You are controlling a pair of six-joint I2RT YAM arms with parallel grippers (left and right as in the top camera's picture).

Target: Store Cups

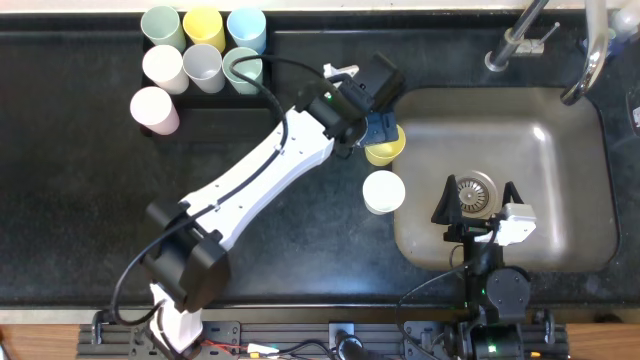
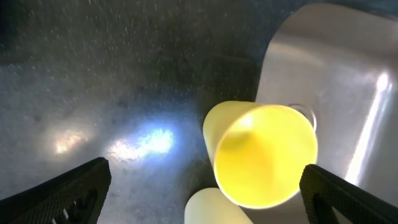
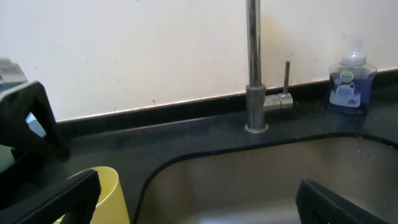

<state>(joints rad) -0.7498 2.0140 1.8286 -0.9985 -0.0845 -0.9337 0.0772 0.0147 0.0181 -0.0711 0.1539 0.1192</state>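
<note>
L pincer (image 2: 205, 169) spread over yellow cup (image 2: 261, 152)

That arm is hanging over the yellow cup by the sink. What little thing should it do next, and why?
Probably lower the left gripper a little and close its fingers on the yellow cup. The fingers stand wide open on either side of the cup, which sits ungripped on the counter beside the sink, apart from the other cups grouped at the far left.
</note>
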